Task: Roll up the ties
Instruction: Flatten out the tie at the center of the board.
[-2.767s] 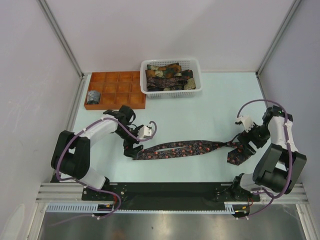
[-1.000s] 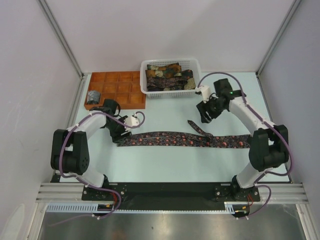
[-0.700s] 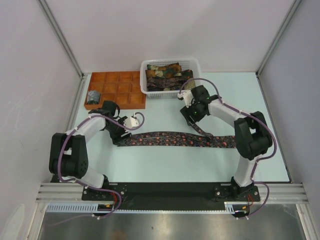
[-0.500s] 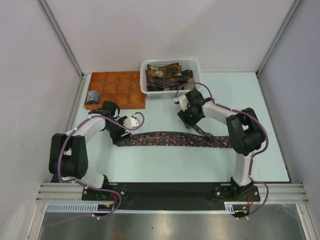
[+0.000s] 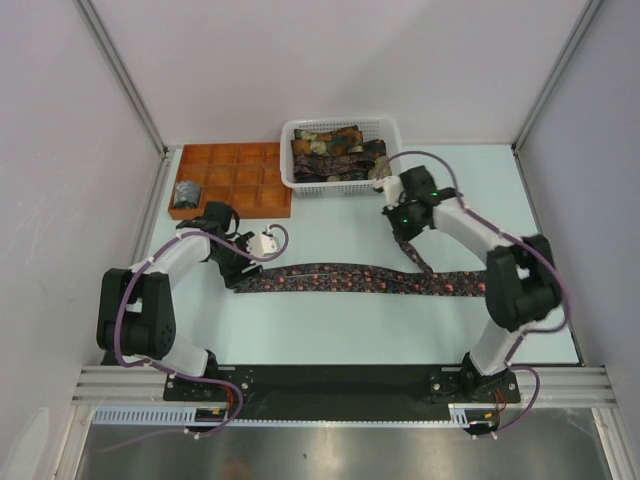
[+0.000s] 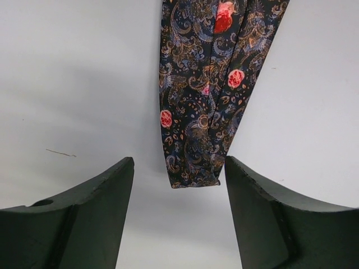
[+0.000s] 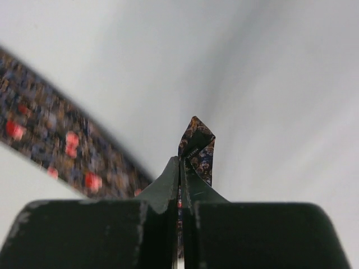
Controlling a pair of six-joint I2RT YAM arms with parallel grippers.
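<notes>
A dark tie with pink-red marks (image 5: 330, 277) lies stretched left to right across the table. My left gripper (image 5: 238, 272) is open at its left end. In the left wrist view the tie's end (image 6: 196, 112) lies between the open fingers (image 6: 101, 196) of the left gripper (image 6: 178, 168), untouched. My right gripper (image 5: 405, 242) is shut on the tie's narrow end, which is folded back over the tie and lifted above its middle right. In the right wrist view the folded tip (image 7: 197, 143) sticks out above the shut right gripper (image 7: 180, 163).
An orange compartment tray (image 5: 235, 170) stands at the back left with one rolled tie (image 5: 186, 193) in a compartment. A white mesh basket (image 5: 392, 152) with several more ties stands at the back middle. Grey walls enclose the table on both sides.
My right gripper carried the narrow end from the near right toward the basket, swung left over the tie, and has now moved back right. The left gripper stays at the left end.
</notes>
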